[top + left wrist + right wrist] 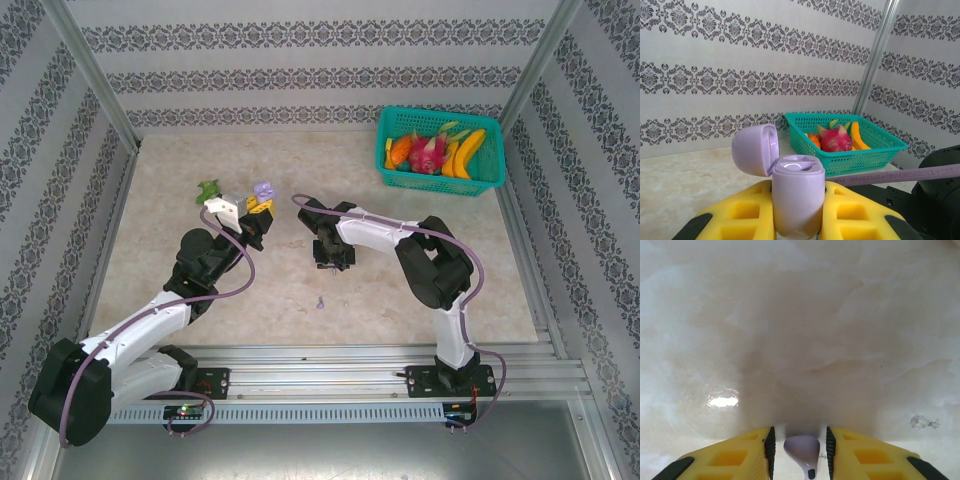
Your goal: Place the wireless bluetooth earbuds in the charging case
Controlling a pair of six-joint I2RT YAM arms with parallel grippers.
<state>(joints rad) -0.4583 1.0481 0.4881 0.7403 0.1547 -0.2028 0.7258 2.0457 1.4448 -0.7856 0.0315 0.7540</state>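
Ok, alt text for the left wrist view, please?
An open lilac charging case, lid flipped back, stands clamped between the yellow fingers of the left gripper. Behind it, a teal basket of fruit sits on the pale table against patterned wallpaper.

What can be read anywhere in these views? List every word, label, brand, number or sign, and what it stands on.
No legible text anywhere.
On the purple charging case: no brand or label visible.
On the teal basket: no label visible.
On the table: a dark scribble, not readable as writing.
On the wallpaper: ornament only, no letters.
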